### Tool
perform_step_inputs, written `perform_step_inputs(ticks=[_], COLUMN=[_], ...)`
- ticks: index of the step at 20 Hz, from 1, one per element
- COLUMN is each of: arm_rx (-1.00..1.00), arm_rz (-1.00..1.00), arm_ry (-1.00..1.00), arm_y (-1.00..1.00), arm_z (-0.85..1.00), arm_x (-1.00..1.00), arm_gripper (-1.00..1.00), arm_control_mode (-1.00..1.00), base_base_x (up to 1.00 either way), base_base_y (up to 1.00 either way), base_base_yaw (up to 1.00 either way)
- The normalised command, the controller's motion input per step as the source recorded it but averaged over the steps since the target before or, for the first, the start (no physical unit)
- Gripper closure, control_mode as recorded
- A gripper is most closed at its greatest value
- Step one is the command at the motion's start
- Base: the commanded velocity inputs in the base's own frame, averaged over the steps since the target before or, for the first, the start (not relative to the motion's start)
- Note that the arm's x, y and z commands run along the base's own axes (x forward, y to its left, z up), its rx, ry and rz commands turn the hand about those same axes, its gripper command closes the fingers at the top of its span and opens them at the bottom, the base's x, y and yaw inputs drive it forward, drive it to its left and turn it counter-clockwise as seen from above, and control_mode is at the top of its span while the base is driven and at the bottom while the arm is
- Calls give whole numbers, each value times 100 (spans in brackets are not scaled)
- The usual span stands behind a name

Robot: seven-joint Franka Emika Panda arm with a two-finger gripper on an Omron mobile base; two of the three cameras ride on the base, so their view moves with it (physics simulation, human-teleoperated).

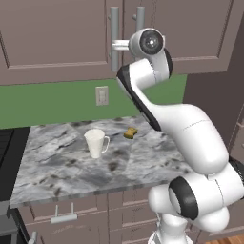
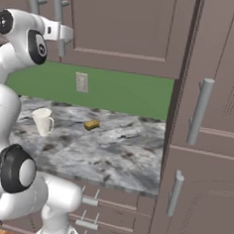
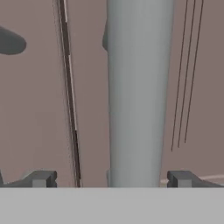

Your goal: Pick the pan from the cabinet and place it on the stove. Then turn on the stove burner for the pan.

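Note:
The cabinet [image 1: 57, 33] [image 2: 126, 25] hangs above the counter with both doors closed, so the pan is hidden. My gripper [image 1: 116, 45] [image 2: 63, 33] is raised to one of its vertical silver bar handles [image 3: 138, 87]. In the hand view that handle runs up between my two dark fingertips [image 3: 41, 178], with a gap on each side. The gripper is open and holds nothing. The seam between the two doors [image 3: 65, 65] lies just beside the handle. A black edge of the stove [image 1: 7, 157] shows at the far left.
On the marbled counter [image 1: 71, 171] stand a white mug [image 1: 96, 143] [image 2: 43, 121] and a small yellow-brown sponge [image 1: 130, 133] [image 2: 91, 124]. A wall outlet [image 1: 101, 95] is on the green backsplash. A tall cabinet [image 2: 208, 121] bounds the counter's right end. Drawers [image 1: 64, 217] sit below.

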Motion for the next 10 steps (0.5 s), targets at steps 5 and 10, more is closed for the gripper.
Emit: perform_step_inputs(ticks=[5, 10], arm_rx=[0, -3], arm_rz=[4, 1], arm_ry=[8, 9], arm_y=[0, 7], arm_z=[0, -3], arm_x=[33, 18], arm_gripper=[100, 100], arm_control_mode=[-100, -100], base_base_x=[0, 0], base_base_y=[0, 0], base_base_yaw=[0, 0])
